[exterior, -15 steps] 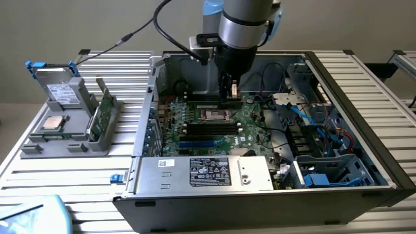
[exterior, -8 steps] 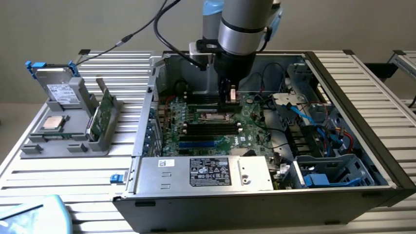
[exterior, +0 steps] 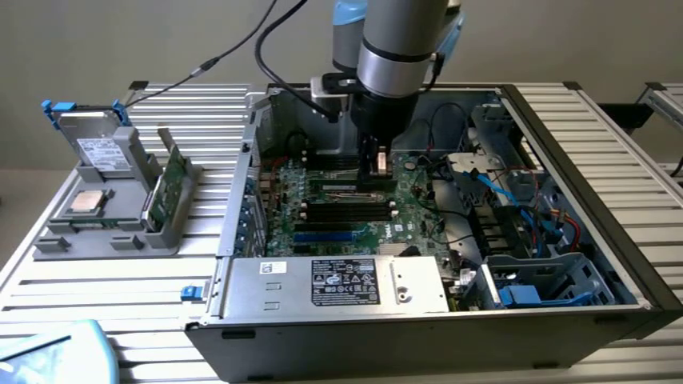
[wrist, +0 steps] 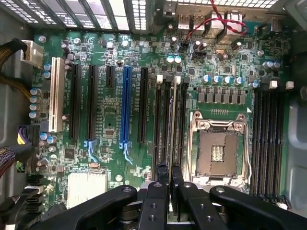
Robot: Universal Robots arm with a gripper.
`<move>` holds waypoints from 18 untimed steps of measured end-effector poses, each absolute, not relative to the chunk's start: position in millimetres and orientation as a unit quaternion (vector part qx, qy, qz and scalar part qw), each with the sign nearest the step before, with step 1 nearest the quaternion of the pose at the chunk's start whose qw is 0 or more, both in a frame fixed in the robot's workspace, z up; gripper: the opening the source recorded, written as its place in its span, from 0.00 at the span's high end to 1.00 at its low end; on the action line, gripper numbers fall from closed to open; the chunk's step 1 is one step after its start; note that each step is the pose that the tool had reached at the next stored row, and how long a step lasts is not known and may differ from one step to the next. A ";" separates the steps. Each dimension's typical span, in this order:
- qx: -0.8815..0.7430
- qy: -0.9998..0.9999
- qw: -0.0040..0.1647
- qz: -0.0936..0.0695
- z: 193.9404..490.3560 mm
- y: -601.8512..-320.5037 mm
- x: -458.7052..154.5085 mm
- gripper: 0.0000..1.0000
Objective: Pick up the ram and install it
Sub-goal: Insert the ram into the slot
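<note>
Ram (wrist: 172, 122) is pinched between the two black fingers of the gripper (wrist: 169, 168), which are clenched narrowly on its near end. From the wrist view I see the stick edge-on, a thin pale line running lengthwise along the bank of black memory slots (wrist: 163, 120) just beside the open CPU socket (wrist: 218, 148). Whether its lower edge touches a slot yet, I cannot tell.

Looking from the exterior view, the arm reaches straight down into the open computer case (exterior: 597, 152), with the gripper (exterior: 375, 170) low over the green motherboard (exterior: 341, 216), towards the back of the case. A grey power supply (exterior: 341, 284) with a black label fills the near end of the case.

On the motherboard, a blue expansion slot (wrist: 126, 100) and a white one (wrist: 56, 93) lie well apart from the ram, and a second bank of black slots (wrist: 266, 139) lies on the far side of the socket.

Out on the slatted surface (exterior: 107, 280), at the exterior view's left, a grey holder (exterior: 107, 232) carries a hard drive (exterior: 94, 148), a processor chip (exterior: 85, 204) and upright green boards (exterior: 165, 196).
</note>
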State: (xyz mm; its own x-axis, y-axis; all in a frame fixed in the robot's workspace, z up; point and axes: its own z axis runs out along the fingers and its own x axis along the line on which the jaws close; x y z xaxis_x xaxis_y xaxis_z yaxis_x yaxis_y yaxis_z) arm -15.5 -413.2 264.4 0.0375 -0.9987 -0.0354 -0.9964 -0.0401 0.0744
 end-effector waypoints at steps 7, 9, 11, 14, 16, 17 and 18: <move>0.720 -0.693 0.026 -0.027 257.6 -413.2 -16.2 0.86; 0.720 -0.693 0.029 -0.025 255.3 -413.2 -16.7 0.86; 0.720 -0.693 0.030 -0.023 252.3 -413.2 -17.6 0.86; 0.720 -0.693 0.032 -0.022 247.2 -413.2 -19.3 0.86; 0.720 -0.693 0.033 -0.021 244.3 -413.1 -19.8 0.86; 0.720 -0.693 0.033 -0.020 243.2 -412.9 -19.8 0.86; 0.720 -0.693 0.033 -0.020 243.1 -412.8 -19.8 0.86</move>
State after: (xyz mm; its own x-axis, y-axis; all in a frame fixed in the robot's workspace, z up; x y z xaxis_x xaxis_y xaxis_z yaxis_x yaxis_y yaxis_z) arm -19.8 -412.8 243.1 0.0377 -0.9992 0.0162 -0.9965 -0.0364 0.0755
